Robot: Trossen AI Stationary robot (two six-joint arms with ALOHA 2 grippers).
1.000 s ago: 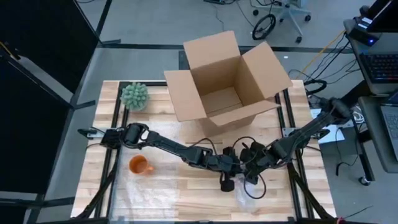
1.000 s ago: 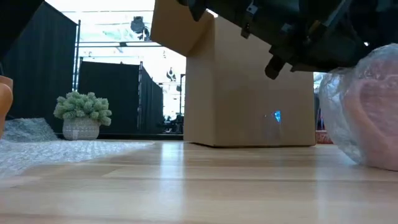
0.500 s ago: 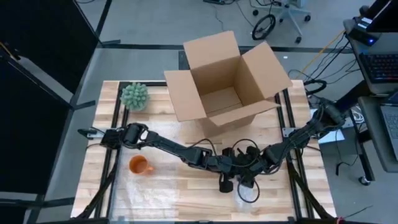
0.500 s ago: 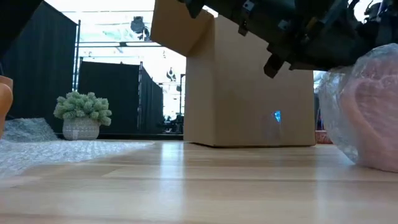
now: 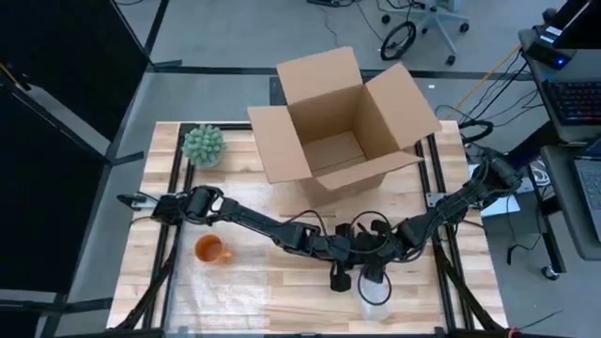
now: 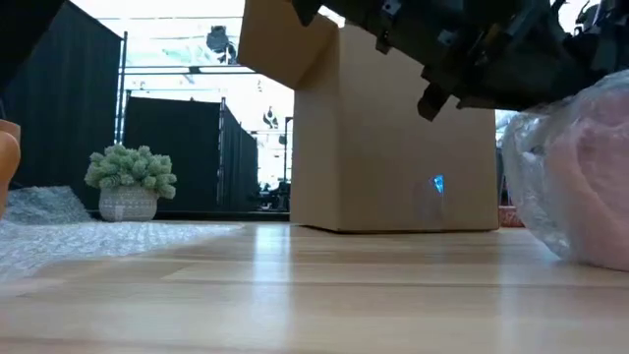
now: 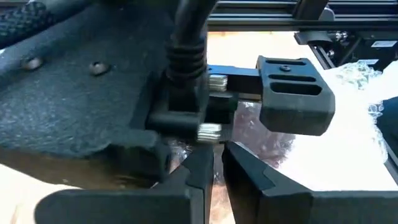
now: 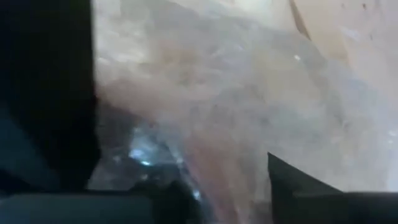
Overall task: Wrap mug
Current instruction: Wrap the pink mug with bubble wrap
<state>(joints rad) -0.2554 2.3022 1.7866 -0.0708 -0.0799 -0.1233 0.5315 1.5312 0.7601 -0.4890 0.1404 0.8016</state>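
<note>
Sitting at the table's near edge, right of centre, the wrapped mug (image 5: 374, 291) looks rigid but breakable under soft, slippery bubble wrap; both sets of jaws meet above it, their state unclear; grip its padded body.

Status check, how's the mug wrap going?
Both grippers over the wrapped bundle, front of table. Orange mug unwrapped, beside bubble wrap. Nothing in the way.
</note>
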